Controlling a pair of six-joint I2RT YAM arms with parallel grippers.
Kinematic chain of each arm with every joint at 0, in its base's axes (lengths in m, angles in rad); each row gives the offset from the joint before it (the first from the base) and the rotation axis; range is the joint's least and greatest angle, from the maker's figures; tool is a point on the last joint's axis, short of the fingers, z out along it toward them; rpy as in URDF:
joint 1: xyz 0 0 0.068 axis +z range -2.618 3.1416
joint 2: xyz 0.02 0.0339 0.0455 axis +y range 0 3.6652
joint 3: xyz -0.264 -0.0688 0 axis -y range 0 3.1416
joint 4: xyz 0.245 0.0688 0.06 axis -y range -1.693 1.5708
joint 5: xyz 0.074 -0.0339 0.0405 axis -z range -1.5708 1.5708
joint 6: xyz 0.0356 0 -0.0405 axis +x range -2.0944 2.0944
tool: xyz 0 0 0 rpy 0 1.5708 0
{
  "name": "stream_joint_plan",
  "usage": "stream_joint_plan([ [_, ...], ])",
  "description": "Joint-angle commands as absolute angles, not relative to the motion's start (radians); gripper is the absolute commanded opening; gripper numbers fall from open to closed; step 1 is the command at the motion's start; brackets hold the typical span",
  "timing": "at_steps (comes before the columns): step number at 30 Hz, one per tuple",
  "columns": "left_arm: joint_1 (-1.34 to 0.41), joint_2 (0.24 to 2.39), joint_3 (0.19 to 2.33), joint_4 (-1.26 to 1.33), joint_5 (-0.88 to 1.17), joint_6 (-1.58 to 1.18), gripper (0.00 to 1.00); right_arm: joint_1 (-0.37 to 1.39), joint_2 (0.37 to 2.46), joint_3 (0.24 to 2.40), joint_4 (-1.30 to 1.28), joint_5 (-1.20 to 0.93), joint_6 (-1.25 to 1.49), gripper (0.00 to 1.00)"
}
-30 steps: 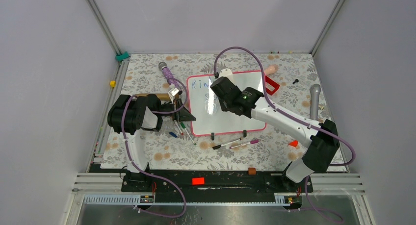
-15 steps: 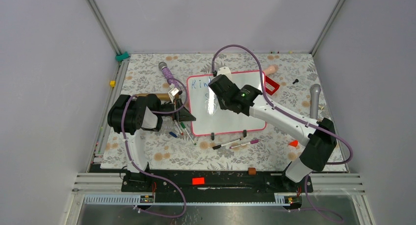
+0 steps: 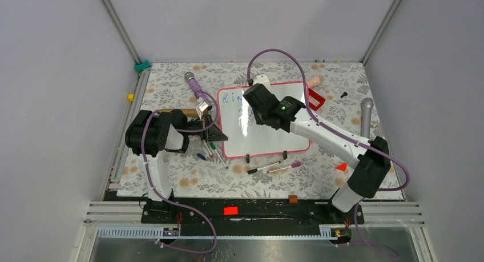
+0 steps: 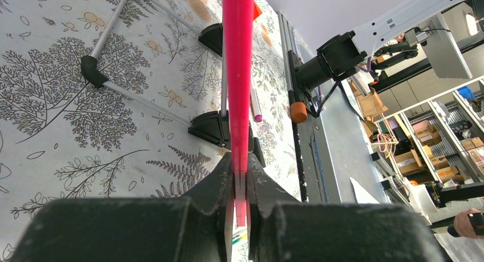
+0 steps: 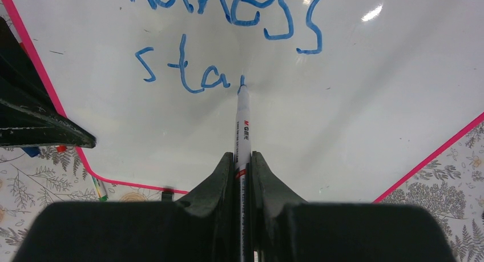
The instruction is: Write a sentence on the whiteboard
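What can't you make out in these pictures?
- Top line of writing on the whiteboard: cut off by the right wrist view's upper edge; overhead, the right arm covers most of it.
- Board's face in the left wrist view: seen edge-on, only the pink rim shows.
- Loose pens overhead: too small.

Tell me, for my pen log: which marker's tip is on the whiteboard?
The white-barrelled marker clamped in the right gripper, tip on the glossy pink-rimmed whiteboard; the others lie loose on the tablecloth.
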State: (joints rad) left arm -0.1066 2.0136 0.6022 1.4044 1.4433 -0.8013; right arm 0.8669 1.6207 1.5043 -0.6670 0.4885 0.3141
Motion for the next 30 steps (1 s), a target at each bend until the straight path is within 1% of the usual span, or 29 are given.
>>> stream_joint_plan([
  [1, -0.106, 2.006, 0.615, 1.475, 1.453, -0.770, 0.00, 0.841, 1.632, 1.528, -0.640, 0.559, 0.312, 0.00],
  [21, -0.110, 2.011, 0.620, 1.476, 1.456, -0.773, 0.00, 0.834, 1.616, 1.514, -0.641, 0.591, 0.332, 0.00],
  [24, -0.111, 2.012, 0.618, 1.476, 1.456, -0.773, 0.00, 0.834, 1.577, 1.497, -0.629, 0.592, 0.335, 0.00],
  [27, -0.110, 2.009, 0.614, 1.477, 1.453, -0.770, 0.00, 0.834, 1.492, 1.420, -0.527, 0.579, 0.319, 0.00],
  [30, -0.110, 2.012, 0.611, 1.477, 1.452, -0.772, 0.00, 0.834, 1.430, 1.364, -0.484, 0.573, 0.320, 0.00],
])
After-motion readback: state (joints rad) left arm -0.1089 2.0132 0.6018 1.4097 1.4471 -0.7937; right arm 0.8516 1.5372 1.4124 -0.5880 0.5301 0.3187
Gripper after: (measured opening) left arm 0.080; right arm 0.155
